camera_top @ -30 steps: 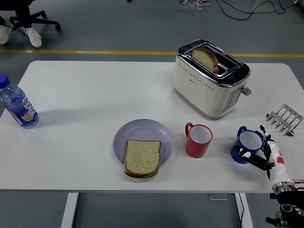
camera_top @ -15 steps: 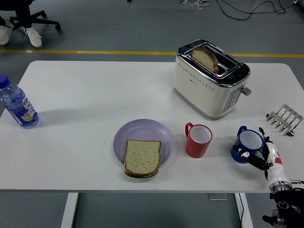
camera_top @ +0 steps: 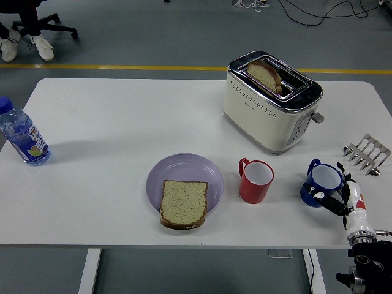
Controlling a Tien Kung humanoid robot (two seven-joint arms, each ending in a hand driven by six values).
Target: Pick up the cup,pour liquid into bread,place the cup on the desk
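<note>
I see a grey floor (camera_top: pixel 153 37) with a yellow line (camera_top: pixel 110 66) behind the white rectangular desk (camera_top: pixel 122 122). My right hand (camera_top: pixel 343 197) has its fingers (camera_top: pixel 324 199) wrapped around the small blue ceramic cup (camera_top: pixel 323 182), near the desk's right front corner.

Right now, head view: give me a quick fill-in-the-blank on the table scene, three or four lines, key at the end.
1. The right hand grasps the ____ ceramic cup.
2. The slice of brown bread lies on a round ____ plate.
3. The red mug stands between that plate and the ____ cup.
4. A second slice sticks up from the cream ____.

Missing words: blue; purple; blue; toaster
</note>
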